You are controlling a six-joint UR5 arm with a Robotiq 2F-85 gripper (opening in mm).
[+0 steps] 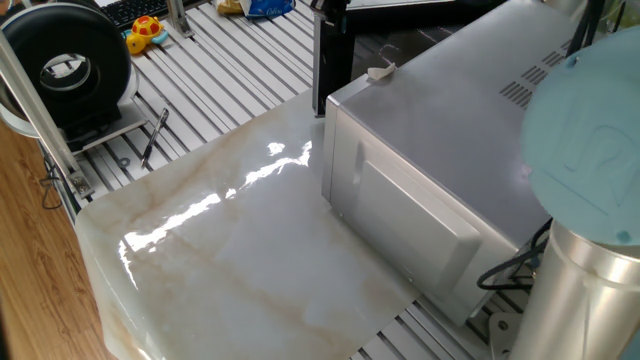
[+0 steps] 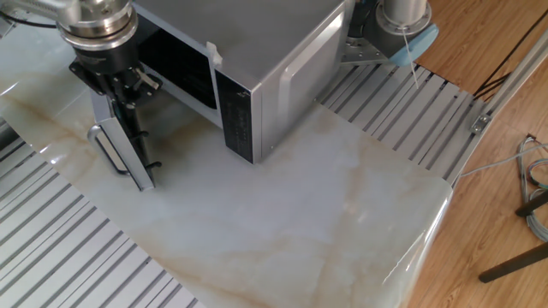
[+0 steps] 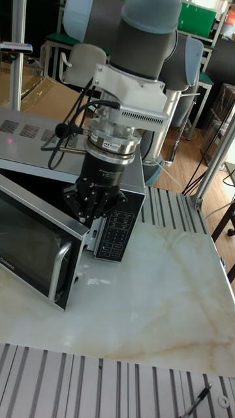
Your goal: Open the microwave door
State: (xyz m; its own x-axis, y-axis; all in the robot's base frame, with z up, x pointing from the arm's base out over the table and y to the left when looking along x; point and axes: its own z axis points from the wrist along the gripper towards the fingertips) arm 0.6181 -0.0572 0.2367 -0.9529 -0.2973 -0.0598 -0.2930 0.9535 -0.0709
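The microwave door (image 2: 128,152) stands swung out from the grey microwave (image 2: 257,43), its handle (image 2: 107,150) facing left and the dark cavity showing behind it. In the tall fixed view the door (image 3: 29,245) reaches toward the camera beside the control panel (image 3: 114,235). In one fixed view the door (image 1: 324,60) is a dark upright strip, seen edge-on. My gripper (image 2: 127,92) hangs straight down at the door's top edge, near its free end. Its dark fingers (image 3: 91,212) sit bunched against that edge, and their spacing is hidden.
The microwave stands on a white marble slab (image 2: 300,197) laid over a slatted metal table. My arm's base (image 1: 590,200) rises by the microwave's rear corner. A black round device (image 1: 65,60), a yellow toy (image 1: 147,30) and a pen (image 1: 155,135) lie at the far end.
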